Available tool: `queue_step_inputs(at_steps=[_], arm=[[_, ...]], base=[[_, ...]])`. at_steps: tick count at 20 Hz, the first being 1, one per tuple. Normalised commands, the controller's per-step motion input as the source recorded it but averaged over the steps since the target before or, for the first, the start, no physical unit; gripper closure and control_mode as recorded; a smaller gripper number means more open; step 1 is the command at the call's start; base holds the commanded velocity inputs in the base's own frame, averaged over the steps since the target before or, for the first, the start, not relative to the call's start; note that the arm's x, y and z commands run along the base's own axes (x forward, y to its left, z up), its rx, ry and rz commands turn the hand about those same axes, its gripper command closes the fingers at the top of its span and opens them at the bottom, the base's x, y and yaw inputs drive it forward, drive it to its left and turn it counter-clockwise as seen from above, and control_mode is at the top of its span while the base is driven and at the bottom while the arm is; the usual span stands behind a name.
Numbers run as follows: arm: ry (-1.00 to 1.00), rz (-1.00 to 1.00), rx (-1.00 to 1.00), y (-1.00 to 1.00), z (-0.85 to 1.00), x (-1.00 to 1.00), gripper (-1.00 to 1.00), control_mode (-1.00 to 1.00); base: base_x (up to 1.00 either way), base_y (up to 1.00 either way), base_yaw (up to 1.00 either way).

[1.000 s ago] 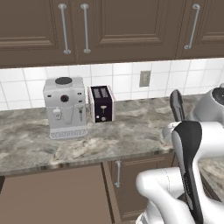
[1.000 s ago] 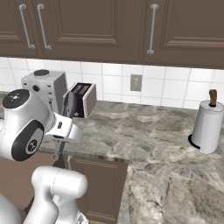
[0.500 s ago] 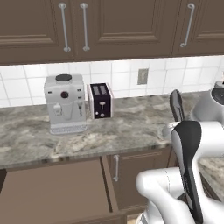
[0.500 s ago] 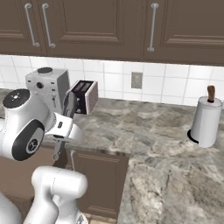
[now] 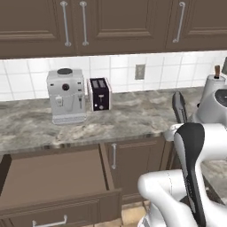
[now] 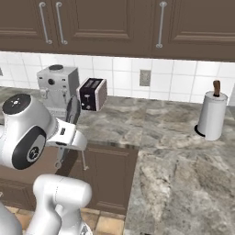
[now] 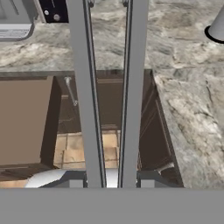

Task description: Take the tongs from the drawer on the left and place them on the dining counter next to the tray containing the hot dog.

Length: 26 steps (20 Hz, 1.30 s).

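Observation:
My gripper (image 7: 111, 183) is shut on the tongs (image 7: 87, 109), whose two long grey metal arms run up the middle of the hand view. From the base cameras the tongs (image 5: 178, 106) (image 6: 73, 109) show as a dark slim bar standing up from the hand, in front of the counter edge. Below and to the left, the drawer (image 5: 53, 177) (image 7: 26, 120) stands pulled out, and its brown bottom looks bare. The dining counter, the tray and the hot dog are out of view.
On the marbled counter under the tiled backsplash stand a grey coffee machine (image 5: 65, 95), a black toaster (image 5: 99, 94) and a paper towel roll (image 6: 211, 114). The counter turns a corner toward the right (image 6: 183, 183). Cabinet doors (image 5: 133, 162) close the base.
The whole picture has shifted: the base has backed away from the counter, so more of the open drawer shows. The gripper's hold on the tongs is unchanged.

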Motion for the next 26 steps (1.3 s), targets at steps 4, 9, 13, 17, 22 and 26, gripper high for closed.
queue_step_inputs(at_steps=[4, 9, 13, 17, 22, 26], arm=[[0.00, 0.00, 0.00, 0.00, 0.00, 0.00, 1.00, 1.00], [0.00, 0.00, 0.00, 0.00, 0.00, 0.00, 1.00, 1.00], [0.00, 0.00, 0.00, 0.00, 0.00, 0.00, 1.00, 1.00], [0.00, 0.00, 0.00, 0.00, 0.00, 0.00, 1.00, 1.00], [0.00, 0.00, 0.00, 0.00, 0.00, 0.00, 1.00, 1.00], [0.00, 0.00, 0.00, 0.00, 0.00, 0.00, 1.00, 1.00]], base=[[-0.44, 0.00, 0.00], [-0.32, 0.14, 0.00], [-0.37, 0.21, 0.00], [-0.41, 0.22, 0.00], [-0.49, 0.26, 0.01], [-0.37, 0.32, 0.08]])
